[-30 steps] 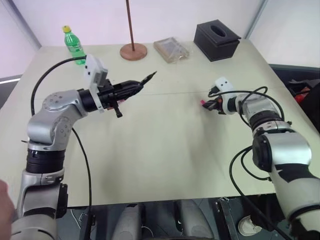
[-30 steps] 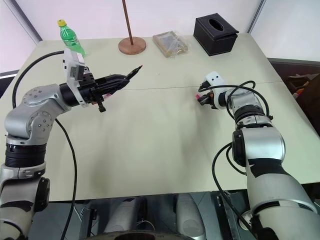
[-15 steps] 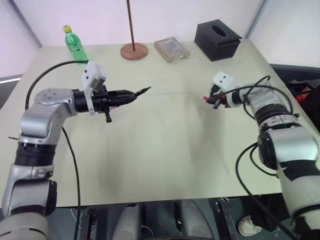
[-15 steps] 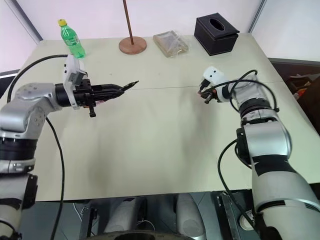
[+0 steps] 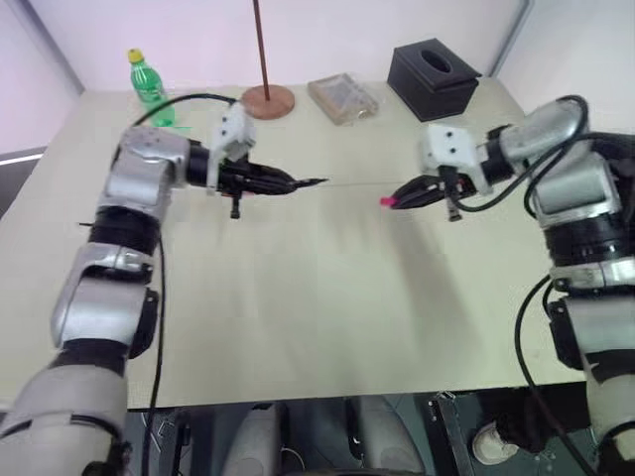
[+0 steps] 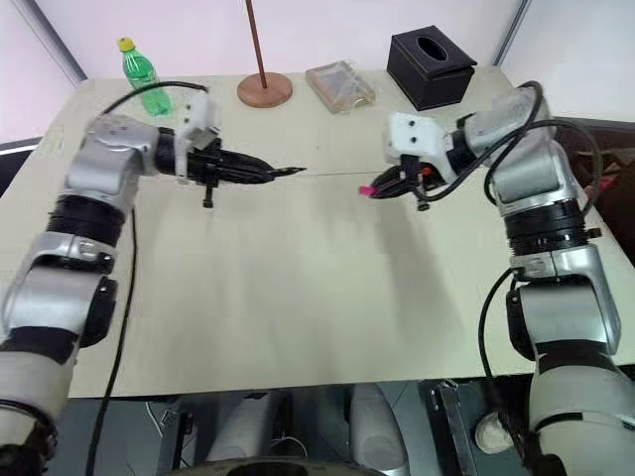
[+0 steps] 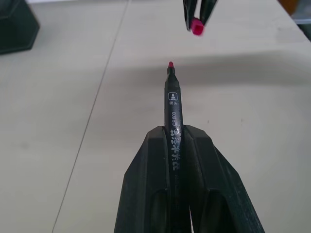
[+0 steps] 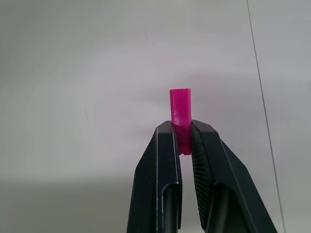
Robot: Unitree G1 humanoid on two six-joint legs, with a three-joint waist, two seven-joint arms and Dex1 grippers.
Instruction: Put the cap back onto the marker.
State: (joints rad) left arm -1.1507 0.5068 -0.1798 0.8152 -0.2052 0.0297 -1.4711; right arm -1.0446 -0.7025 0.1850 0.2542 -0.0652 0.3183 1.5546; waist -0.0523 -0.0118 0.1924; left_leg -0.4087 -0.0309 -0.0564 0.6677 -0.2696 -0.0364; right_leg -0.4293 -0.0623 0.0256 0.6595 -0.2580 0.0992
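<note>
My left gripper [image 5: 290,183] is shut on the marker [image 5: 308,183], a thin dark stick held about level above the table [image 5: 298,307]. Its red tip points to the right, toward the cap. My right gripper [image 5: 402,195] is shut on the cap [image 5: 387,201], a small bright pink cylinder sticking out past the fingertips. A short gap separates tip and cap. In the left wrist view the marker [image 7: 173,104] runs out from between the fingers, and the cap [image 7: 197,26] hangs just beyond its tip, slightly to one side. The right wrist view shows the cap [image 8: 180,104] pinched at its rear end.
Along the table's far edge stand a green bottle [image 5: 149,84], a brown pole on a round base [image 5: 266,99], a clear plastic box [image 5: 342,96] and a black tissue box [image 5: 434,77]. A thin seam line crosses the table under both grippers.
Both arms swung inward. The right gripper rose from the table with the cap and moved left. The left gripper carried the marker right, levelling it toward the cap.
</note>
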